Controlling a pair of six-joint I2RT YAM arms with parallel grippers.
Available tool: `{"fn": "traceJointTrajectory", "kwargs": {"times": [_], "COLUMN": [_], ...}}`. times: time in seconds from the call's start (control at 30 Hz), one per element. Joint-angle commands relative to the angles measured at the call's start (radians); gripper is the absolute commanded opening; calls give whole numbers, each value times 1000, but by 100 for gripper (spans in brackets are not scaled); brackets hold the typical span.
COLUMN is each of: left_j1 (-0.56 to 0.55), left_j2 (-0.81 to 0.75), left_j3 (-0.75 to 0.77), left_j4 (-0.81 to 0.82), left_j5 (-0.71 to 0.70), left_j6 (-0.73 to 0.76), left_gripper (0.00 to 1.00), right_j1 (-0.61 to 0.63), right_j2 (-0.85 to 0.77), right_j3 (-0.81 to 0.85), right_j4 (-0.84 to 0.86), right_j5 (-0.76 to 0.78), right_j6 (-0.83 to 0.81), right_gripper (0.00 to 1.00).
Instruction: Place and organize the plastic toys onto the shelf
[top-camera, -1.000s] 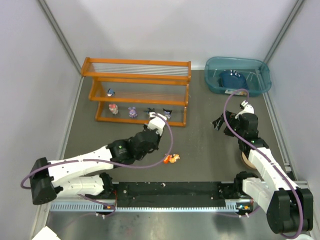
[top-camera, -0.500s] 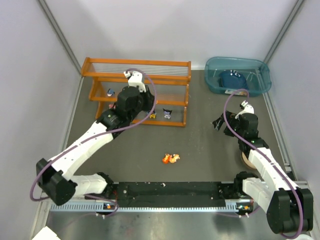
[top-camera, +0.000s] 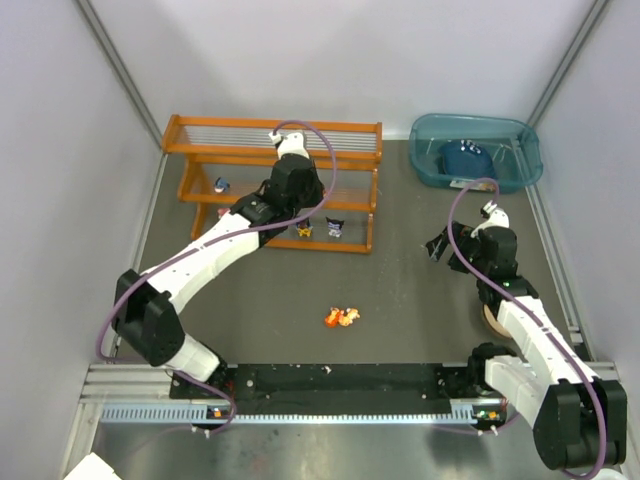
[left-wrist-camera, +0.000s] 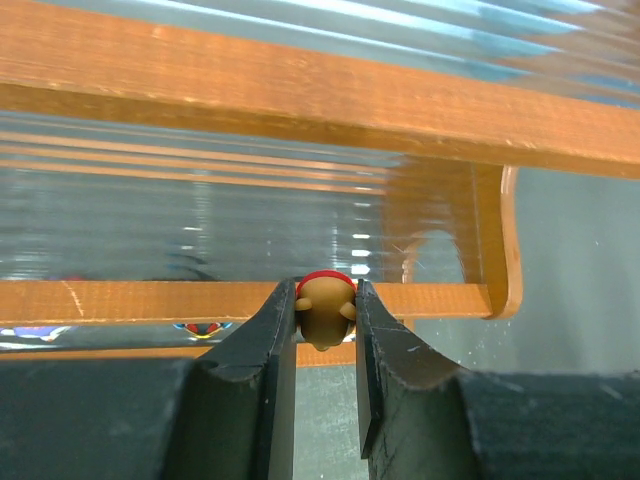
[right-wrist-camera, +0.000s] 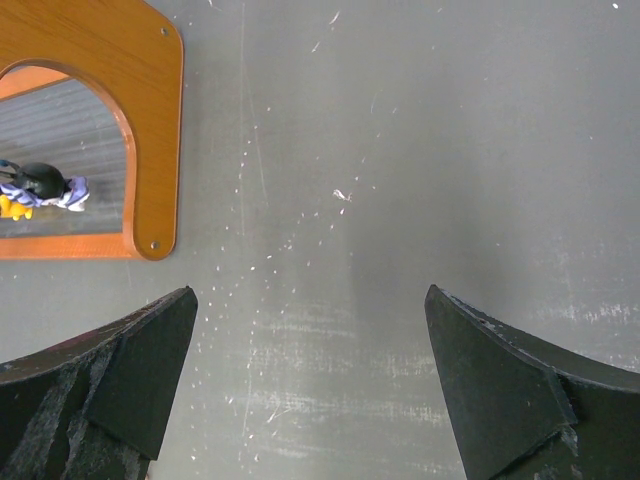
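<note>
The small brown toy with a red cap (left-wrist-camera: 325, 315) is pinched between the left fingers (left-wrist-camera: 325, 288), which are drawn in narrow around it. It hangs just in front of the shelf's (left-wrist-camera: 300, 90) middle front rail, near the shelf's right end panel.

From above, the shelf (top-camera: 220, 122) shows three stepped tiers. Four toys show on it: a blue toy (top-camera: 221, 185) near the left end of the middle tier, and a partly hidden red toy and a yellow-and-black toy (top-camera: 303, 231) just beside a black-and-purple toy (top-camera: 335, 226) on the bottom tier. The left arm (top-camera: 215, 255) crosses the bottom tier's left part and hides what lies under it.

One orange toy (top-camera: 342, 317) lies on the grey surface (top-camera: 410, 300), well apart from the shelf's front edge and from the arm bases; whether it is one piece or two touching, I cannot tell.

The right fingers (top-camera: 437, 245) are spread wide and hold nothing, over bare surface to the right of the shelf's end panel (right-wrist-camera: 150, 120).

One teal bin (top-camera: 520, 135) sits in the far right corner with one dark blue item (top-camera: 463, 158) inside.
</note>
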Motion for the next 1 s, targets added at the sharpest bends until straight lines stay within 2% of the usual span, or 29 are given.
{"fn": "traceJointTrajectory", "kwargs": {"times": [0.0,0.33,0.73,0.97], "left_j1": [1,-4,-4,10], "left_j2": [9,81,117,137], "left_j3": [75,160,160,160], "left_j4": [-10,-90,-116,-125], "left_j5": [-123,-207,-282,-250], "left_j6": [-70,-48,-13,-19], "left_gripper": [0,0,0,0], "right_j1": [9,9,9,9], "right_j2": [-17,-13,-9,-3], "right_j3": [2,4,4,4], "right_j4": [17,16,17,17], "right_j5": [7,10,10,10], "right_j6": [3,4,6,4], "right_gripper": [99,99,99,99]}}
